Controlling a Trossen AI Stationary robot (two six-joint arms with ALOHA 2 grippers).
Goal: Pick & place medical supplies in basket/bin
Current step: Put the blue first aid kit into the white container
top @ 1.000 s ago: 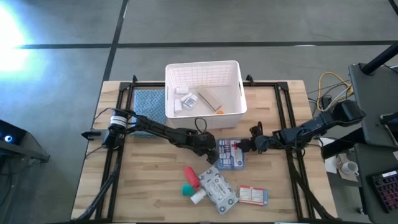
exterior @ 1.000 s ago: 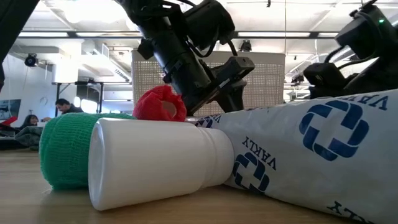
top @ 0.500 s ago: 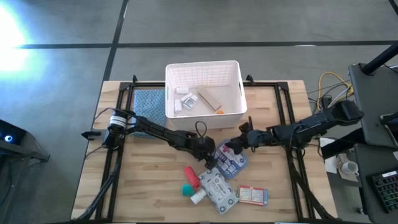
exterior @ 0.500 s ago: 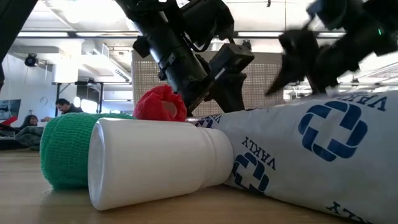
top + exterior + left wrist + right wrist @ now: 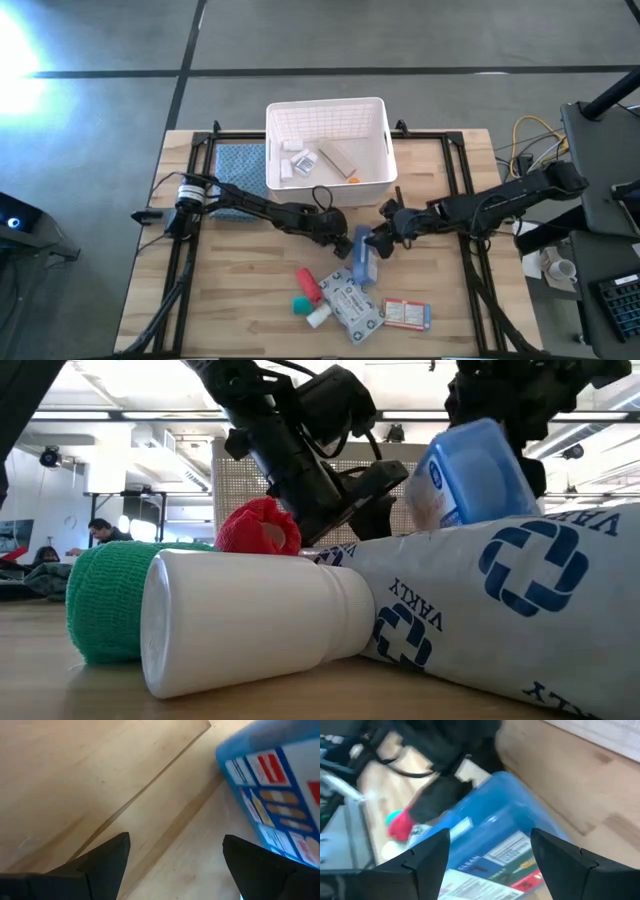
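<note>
The blue red-cross pouch (image 5: 365, 258) stands tipped up on one edge at mid-table, with my right gripper (image 5: 385, 238) shut on it from the right. My left gripper (image 5: 340, 240) is open just left of the pouch (image 5: 270, 770). Nearer the front edge lie a red tube (image 5: 308, 285), a green knitted roll (image 5: 300, 305), a white pill bottle (image 5: 318, 317), a grey-white packet (image 5: 350, 305) and a white-red box (image 5: 407, 313). The white basket (image 5: 326, 101) stands at the far edge with a few supplies inside. My right gripper (image 5: 489, 834) pinches the pouch between its two fingers, one on each of two opposite sides (image 5: 462, 827). The fingers slant down from the table's right. The pouch (image 5: 465, 470) is tipped up steeply; the packet hides its lower end. My left gripper (image 5: 175, 839) has one finger right beside the pouch; whether it touches I cannot tell.
A blue patterned cloth (image 5: 240, 165) lies left of the basket. A black frame (image 5: 452, 180) runs around the table top. Bare wood shows at the front left and on the right side.
My right gripper has risen, gone toward the table's left and rolled, taking the pouch with it. The pouch, flat on the table a second ago, now stands tipped up on edge.
</note>
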